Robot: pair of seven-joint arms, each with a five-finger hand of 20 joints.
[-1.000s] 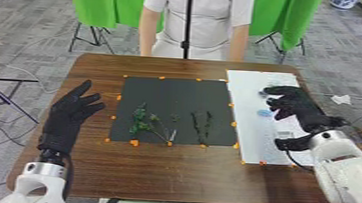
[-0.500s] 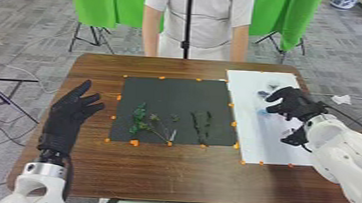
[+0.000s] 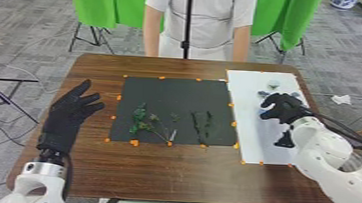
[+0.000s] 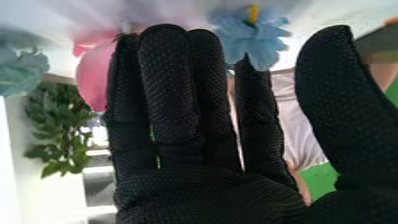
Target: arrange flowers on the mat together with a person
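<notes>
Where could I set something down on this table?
Bare: far half of the black mat, beyond the greenery; near strip of the table, below both mats; near end of the white mat. Crowded: the black mat's near half and around the right hand, beside blue flower and pink flower.

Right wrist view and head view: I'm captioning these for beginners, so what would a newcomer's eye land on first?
Probably the black fingers of the right hand, large in the right wrist view, with a pink flower and a blue flower close by. In the head view, green sprigs on the dark mat would likely stand out, the left hand to its left.
</notes>
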